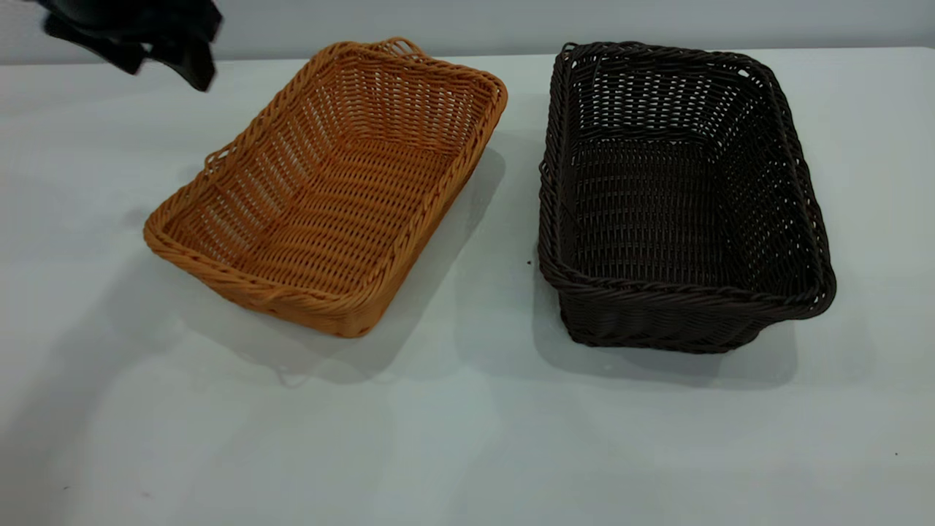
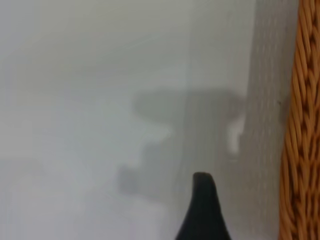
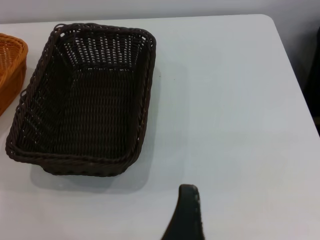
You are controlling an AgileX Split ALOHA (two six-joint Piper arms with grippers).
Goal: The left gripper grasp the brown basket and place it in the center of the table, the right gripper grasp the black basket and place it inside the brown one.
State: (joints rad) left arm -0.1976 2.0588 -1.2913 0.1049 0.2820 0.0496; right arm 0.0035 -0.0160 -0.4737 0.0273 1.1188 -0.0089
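The large, plain white-grey bench [image 1: 467, 438] carries two baskets side by side, apart from each other with a strip of bare surface between them.

The rectangular, very dark brown-black woven wicker basket [image 1: 679, 204] sits on the right-hand half of the exterior view, flat on its base, its long axis running away from the camera and its braided rim uppermost. It holds nothing. The right wrist view shows the same black basket [image 3: 82, 100] from the same end, with the bench's far edge and rounded corner beyond it.

The rectangular orange-tan woven wicker basket [image 1: 329, 190] lies on the left-hand half, turned at an angle so that one short end points toward the far middle of the bench. Its sides slope outward and its inside is bare. A corner of it shows at the margin of the right wrist view [image 3: 11, 70], just beside the black basket's rim, and its braided rim [image 2: 300, 125] runs along one side of the left wrist view.

The left claw [image 1: 175, 55], black with dark flat fingers, hangs above the far left corner of the bench, near the orange-tan basket's left long side yet clear of it, gripping nothing; one dark fingertip [image 2: 202, 210] shows over its shadow. How far it is parted I cannot tell.

Of the right claw only one dark fingertip [image 3: 185, 215] shows, over bare bench well apart from the black basket; its opening cannot be told either.
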